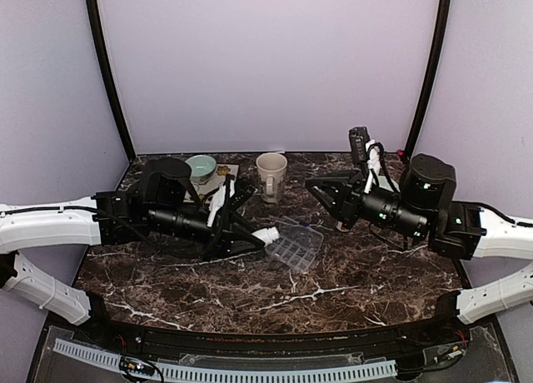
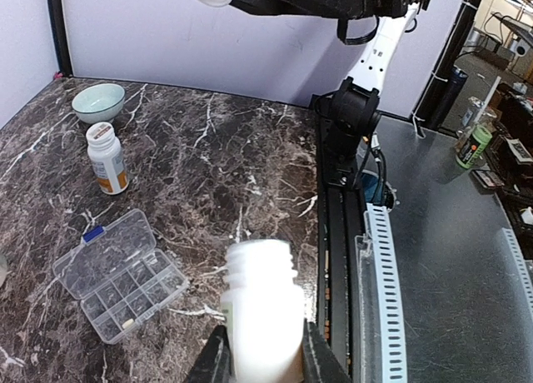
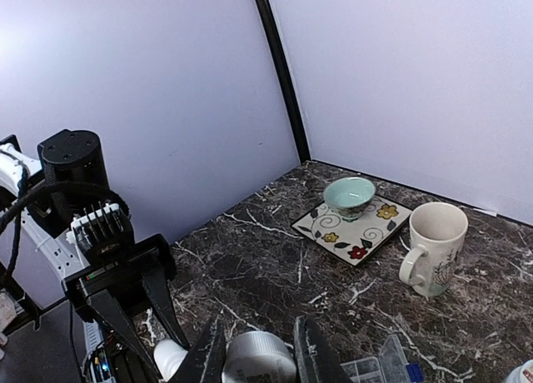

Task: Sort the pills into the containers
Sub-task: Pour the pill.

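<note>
The clear organizer tray (image 1: 296, 248) (image 2: 121, 275) lies open in the middle of the table, and one compartment holds a small pale pill (image 2: 127, 323). My left gripper (image 2: 266, 350) (image 1: 254, 233) is shut on an uncapped white pill bottle (image 2: 260, 291) (image 1: 266, 235), held level with its mouth just left of the tray. No pills show inside the bottle. My right gripper (image 3: 258, 345) (image 1: 321, 191) is shut on a round grey-white cap (image 3: 260, 360), above the table right of the tray. A corner of the tray (image 3: 383, 368) shows in the right wrist view.
A cream mug (image 1: 271, 175) (image 3: 433, 246) stands behind the tray. A pale green bowl (image 1: 201, 166) (image 3: 350, 196) sits on a floral plate (image 3: 358, 233) at the back left. Another green bowl (image 2: 98, 102) and an upright orange-labelled bottle (image 2: 107, 158) stand on the right side.
</note>
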`<state>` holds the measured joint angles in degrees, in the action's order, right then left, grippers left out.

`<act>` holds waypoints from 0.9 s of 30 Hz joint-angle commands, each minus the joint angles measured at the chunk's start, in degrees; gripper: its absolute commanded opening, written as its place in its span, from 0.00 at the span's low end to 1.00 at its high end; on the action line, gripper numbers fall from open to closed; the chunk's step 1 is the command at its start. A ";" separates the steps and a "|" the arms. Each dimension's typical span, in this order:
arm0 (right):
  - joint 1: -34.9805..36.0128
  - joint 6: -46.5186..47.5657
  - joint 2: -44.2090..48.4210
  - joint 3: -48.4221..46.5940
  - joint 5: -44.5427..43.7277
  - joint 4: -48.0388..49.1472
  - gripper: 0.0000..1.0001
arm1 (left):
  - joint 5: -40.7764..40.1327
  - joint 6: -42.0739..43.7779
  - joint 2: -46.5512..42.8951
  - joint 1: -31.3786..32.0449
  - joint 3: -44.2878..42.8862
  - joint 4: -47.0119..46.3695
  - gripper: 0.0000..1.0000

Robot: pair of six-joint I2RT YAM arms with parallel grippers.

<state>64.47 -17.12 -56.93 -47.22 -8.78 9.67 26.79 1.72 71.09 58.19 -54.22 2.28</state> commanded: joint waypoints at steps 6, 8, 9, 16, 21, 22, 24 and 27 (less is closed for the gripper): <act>-0.14 -2.58 0.51 3.57 -8.11 2.40 0.00 | -5.68 1.88 0.88 0.17 6.88 -10.95 0.00; -0.20 -2.96 0.67 4.46 -9.29 2.79 0.00 | -6.28 2.06 1.86 0.17 7.79 -12.44 0.00; -0.15 -3.12 0.63 4.80 -9.70 2.86 0.00 | -6.51 2.06 2.45 0.17 8.15 -13.03 0.00; -0.18 -4.51 0.62 6.98 -13.45 3.74 0.00 | -7.77 3.00 8.53 0.17 8.91 -17.15 0.00; -0.29 -5.18 0.35 8.49 -15.37 4.18 0.00 | -8.84 3.47 13.19 0.17 8.37 -19.73 0.00; -0.30 -5.27 0.33 8.76 -15.74 4.30 0.00 | -8.97 3.47 14.02 0.17 8.29 -20.23 0.00; -0.46 -5.44 0.29 9.18 -16.30 4.39 0.00 | -9.34 3.47 15.59 0.17 8.24 -21.40 0.00; -0.74 -5.66 0.43 10.00 -16.96 4.85 0.00 | -10.34 3.38 17.80 0.17 8.17 -23.21 0.00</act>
<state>64.31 -21.80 -56.95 -38.28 -23.35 11.27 17.93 4.36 87.46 58.19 -45.98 -16.43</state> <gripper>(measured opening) 0.240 0.221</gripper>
